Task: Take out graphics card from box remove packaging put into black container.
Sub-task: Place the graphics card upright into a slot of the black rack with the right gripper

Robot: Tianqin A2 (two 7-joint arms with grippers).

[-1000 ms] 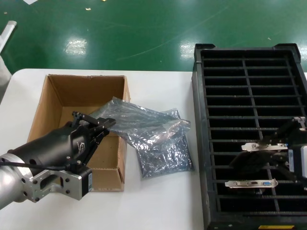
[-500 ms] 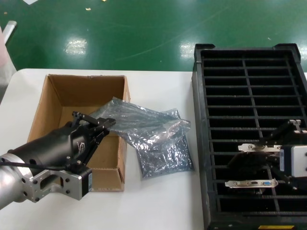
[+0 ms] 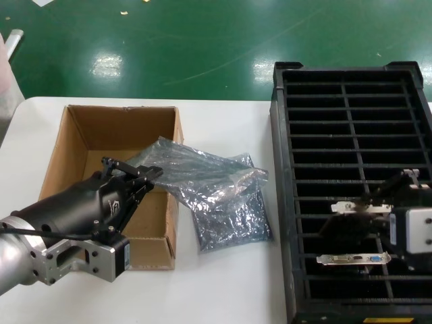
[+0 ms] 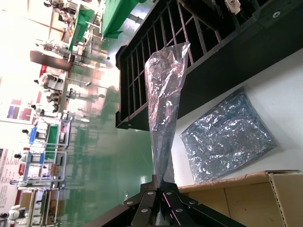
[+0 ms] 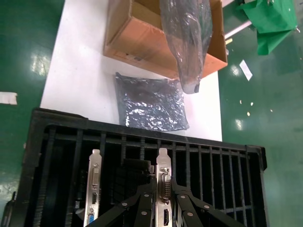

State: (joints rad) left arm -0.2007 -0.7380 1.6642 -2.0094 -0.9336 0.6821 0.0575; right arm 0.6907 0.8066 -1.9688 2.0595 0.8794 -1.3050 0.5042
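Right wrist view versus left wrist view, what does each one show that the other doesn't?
Only the right wrist view shows two graphics cards: one gripped in the right hand, a second card standing in a neighbouring slot. Only the left wrist view shows the left hand pinching an empty bag upright. Both show the black container, the flat bag on the table and the box.

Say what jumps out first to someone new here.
The right gripper is clamped on a graphics card over the black container, beside a second card already slotted. The left gripper holds an empty antistatic bag over the box; another bag lies on the table.
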